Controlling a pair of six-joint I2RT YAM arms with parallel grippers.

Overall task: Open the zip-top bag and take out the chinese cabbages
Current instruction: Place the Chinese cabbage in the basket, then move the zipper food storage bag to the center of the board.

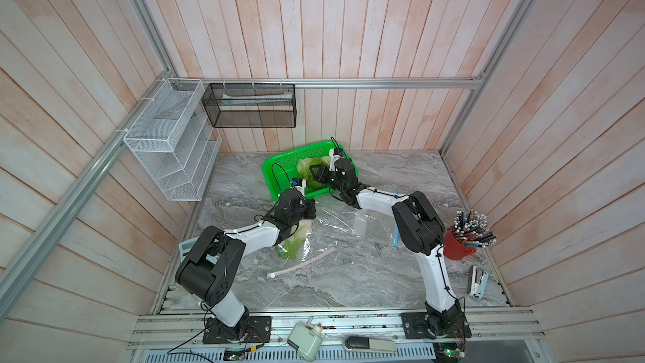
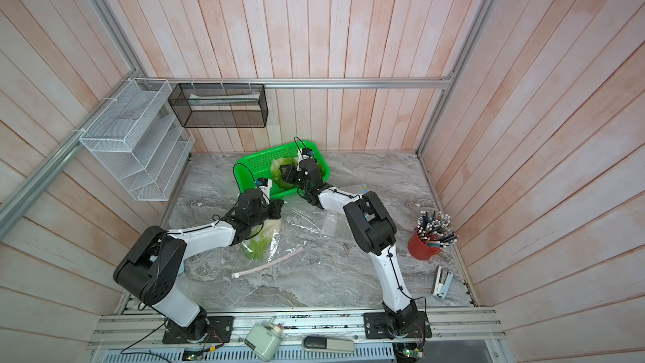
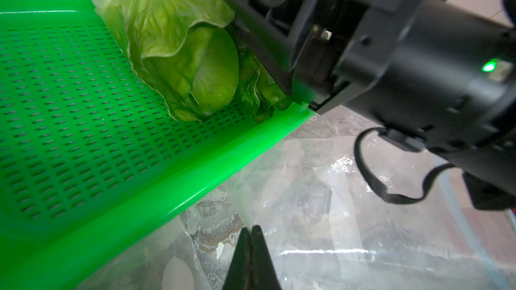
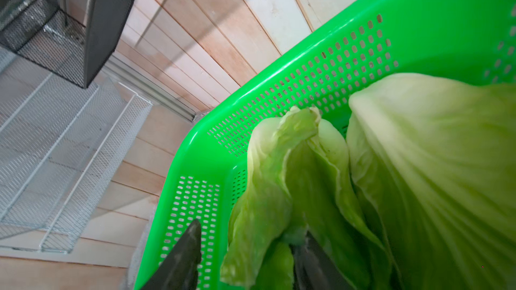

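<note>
- Unloading in progress, by the look of it: zip-top bag [image 1: 349,219] lying open, two chinese cabbages out, one to go.
- Reading left gripper [image 3: 251,235] as pressed together, tips just above bag film; cannot tell whether film is pinched.
- Spotting third cabbage [image 1: 291,246] inside the bag, just behind that gripper, under its wrist.
- Reading right gripper [image 4: 251,228] as spread inside green basket [image 3: 83,107], loose leaf of one cabbage [image 4: 293,168] between jaws, unclamped; second cabbage [image 4: 432,163] touching alongside.
- Next, likely: back right gripper out, reach into bag mouth, pin film with left.
- No readable brand, label or writing.
</note>
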